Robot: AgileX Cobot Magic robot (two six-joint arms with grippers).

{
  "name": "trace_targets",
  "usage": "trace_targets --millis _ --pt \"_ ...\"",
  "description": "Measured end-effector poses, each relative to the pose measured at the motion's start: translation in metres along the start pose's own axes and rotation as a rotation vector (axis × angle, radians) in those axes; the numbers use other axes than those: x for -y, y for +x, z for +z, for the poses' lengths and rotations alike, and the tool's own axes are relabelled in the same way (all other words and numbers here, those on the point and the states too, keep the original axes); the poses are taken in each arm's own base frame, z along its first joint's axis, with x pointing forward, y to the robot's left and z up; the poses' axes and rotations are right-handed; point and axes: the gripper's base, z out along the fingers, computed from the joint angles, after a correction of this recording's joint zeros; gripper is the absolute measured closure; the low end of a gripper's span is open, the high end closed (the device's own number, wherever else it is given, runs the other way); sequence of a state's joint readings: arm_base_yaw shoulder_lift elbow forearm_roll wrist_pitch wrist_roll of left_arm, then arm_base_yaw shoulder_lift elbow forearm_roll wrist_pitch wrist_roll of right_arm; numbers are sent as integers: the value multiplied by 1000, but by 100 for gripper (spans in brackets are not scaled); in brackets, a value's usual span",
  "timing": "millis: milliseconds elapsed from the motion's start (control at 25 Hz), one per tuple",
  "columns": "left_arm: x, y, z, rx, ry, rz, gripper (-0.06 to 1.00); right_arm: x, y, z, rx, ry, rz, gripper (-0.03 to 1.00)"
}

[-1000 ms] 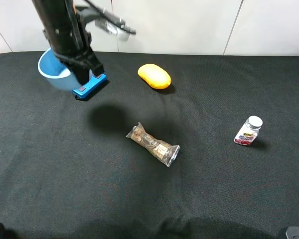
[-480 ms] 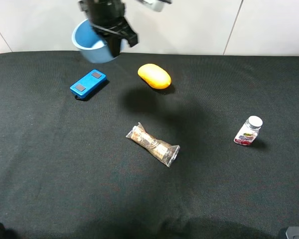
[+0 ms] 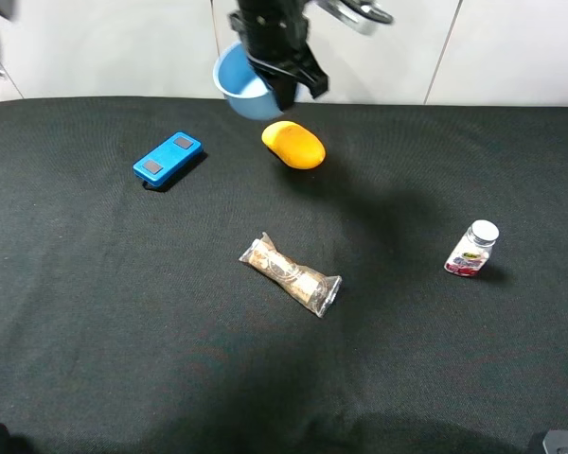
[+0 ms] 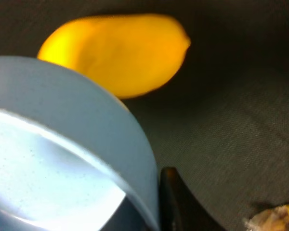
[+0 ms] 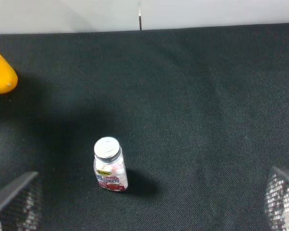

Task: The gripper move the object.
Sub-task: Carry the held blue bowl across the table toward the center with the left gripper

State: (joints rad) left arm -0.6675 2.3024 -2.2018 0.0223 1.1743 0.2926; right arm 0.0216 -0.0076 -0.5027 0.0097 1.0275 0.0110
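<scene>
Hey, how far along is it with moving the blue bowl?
Done: the left tool grips the blue bowl by its rim, and the bowl is off the black cloth. In hand: the bowl hangs in the air next to the yellow mango. Left: setting it down and letting go; where it should land isn't clear.

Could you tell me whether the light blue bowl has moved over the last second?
Yes. The bowl has travelled rightward, from beside the blue device to close by the yellow fruit.
</scene>
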Motion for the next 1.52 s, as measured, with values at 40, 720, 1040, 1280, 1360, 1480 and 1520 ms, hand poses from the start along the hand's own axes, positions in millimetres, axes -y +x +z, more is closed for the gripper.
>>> trace_targets --millis 40,720,1040,1280,1360,1480,1520 --pt "4 -4 4 8 4 16 94 0 0 0 0 0 0 27" --pt "59 -62 41 345 -30 177 94 0 0 0 0 0 0 27" --pt "63 -66 76 369 -33 188 94 0 0 0 0 0 0 27" --pt "63 -65 96 363 -31 187 94 0 0 0 0 0 0 27" --pt "64 -64 104 352 -28 187 94 0 0 0 1 0 0 27" --pt "64 -62 115 338 -25 187 94 0 0 0 1 0 0 27" --pt "64 -62 118 337 -24 186 94 0 0 0 1 0 0 27"
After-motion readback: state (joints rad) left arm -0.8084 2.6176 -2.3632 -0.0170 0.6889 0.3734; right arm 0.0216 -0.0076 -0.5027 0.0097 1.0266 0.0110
